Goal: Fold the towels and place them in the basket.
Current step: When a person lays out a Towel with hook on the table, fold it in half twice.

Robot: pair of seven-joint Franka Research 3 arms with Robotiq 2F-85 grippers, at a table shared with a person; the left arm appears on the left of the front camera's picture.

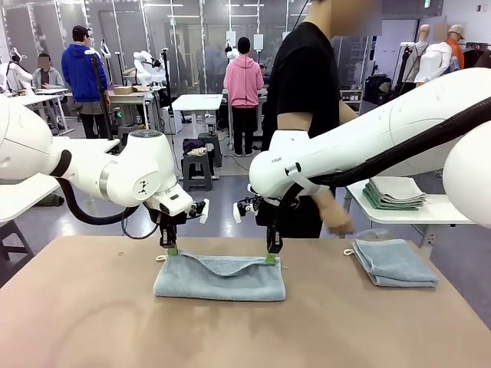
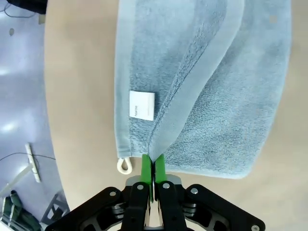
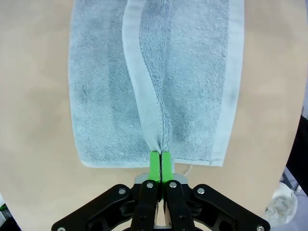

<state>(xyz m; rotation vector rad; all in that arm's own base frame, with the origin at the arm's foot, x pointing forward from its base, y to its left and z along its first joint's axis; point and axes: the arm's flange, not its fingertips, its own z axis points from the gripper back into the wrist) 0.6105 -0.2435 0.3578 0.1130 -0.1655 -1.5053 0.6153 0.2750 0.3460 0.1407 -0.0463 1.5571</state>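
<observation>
Front view: looking at a towel [image 1: 219, 277] in the middle of the table [image 1: 92, 307], long axis running left-right between the two arms. Pinched hard at each end of its upper layer's edge: left gripper [image 1: 173, 250] clamped on the left end, right gripper [image 1: 270, 257] on the right, both squeezed down to cloth thickness. Guessing a release of the edge next, ends kept level or else a skewed fold. Also spotted a folded towel [image 1: 395, 262] off right, near a person's hand [image 1: 337, 224].
</observation>
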